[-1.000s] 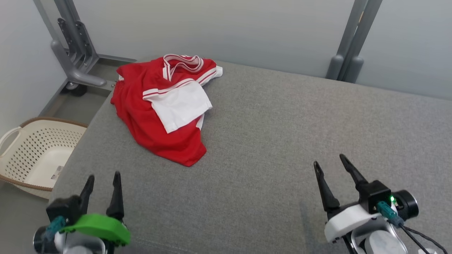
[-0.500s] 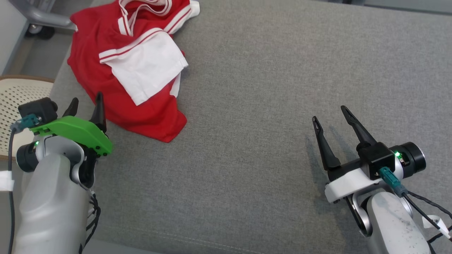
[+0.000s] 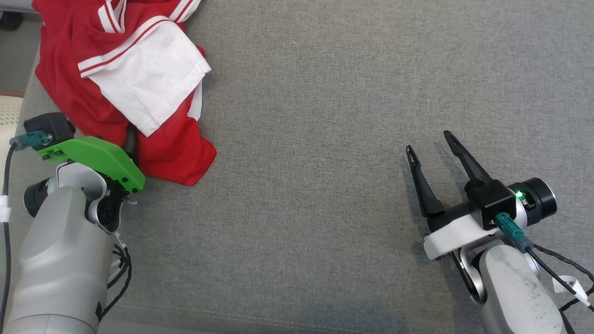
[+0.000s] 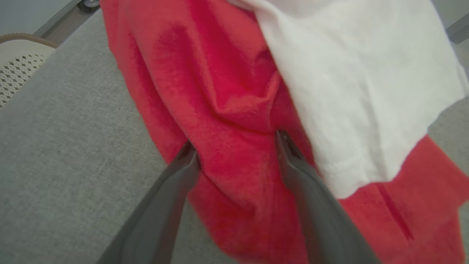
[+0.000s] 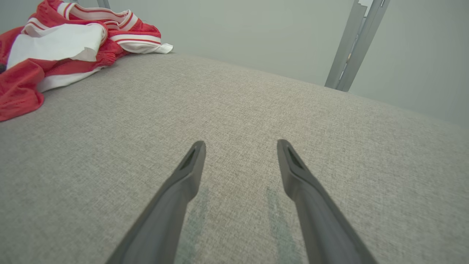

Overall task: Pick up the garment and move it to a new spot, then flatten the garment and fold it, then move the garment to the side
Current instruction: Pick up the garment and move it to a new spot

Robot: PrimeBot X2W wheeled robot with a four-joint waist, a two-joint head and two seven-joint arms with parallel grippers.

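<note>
- Step in hand: the first step, picking up the garment (image 3: pixel 176 148), is judged to be under way. No flattening or folding has been done yet.
- Garment position: the garment is crumpled at the far left corner of the grey padded surface (image 3: pixel 325 139). A white panel (image 3: pixel 139 83) lies on top of the red cloth. A cream perforated basket (image 4: pixel 14 62) is seen beyond the surface's left edge.
- Left gripper (image 4: pixel 236 141): the jaws are spread wide. In the left wrist view the two fingertips are set against the red cloth, with a raised ridge of fabric between them. Nothing is clamped yet.
- Right gripper (image 3: pixel 428 141): the jaws are likewise held wide apart and hold nothing. It is stationed over bare grey surface, well apart from the garment.
- Next move, as judged: the left jaws are to be closed on the ridge of red cloth between them, and the garment is then to be lifted clear.
- Requirement: enough fabric is to be gathered between the fingers, since a thin single layer may slip out on lifting.
- Caution: whether the fingertips press through to the surface beneath cannot be told; the upholstery is not to be pinched with the cloth.
- Destination: the open grey area between the two grippers is judged suitable as the new spot.
</note>
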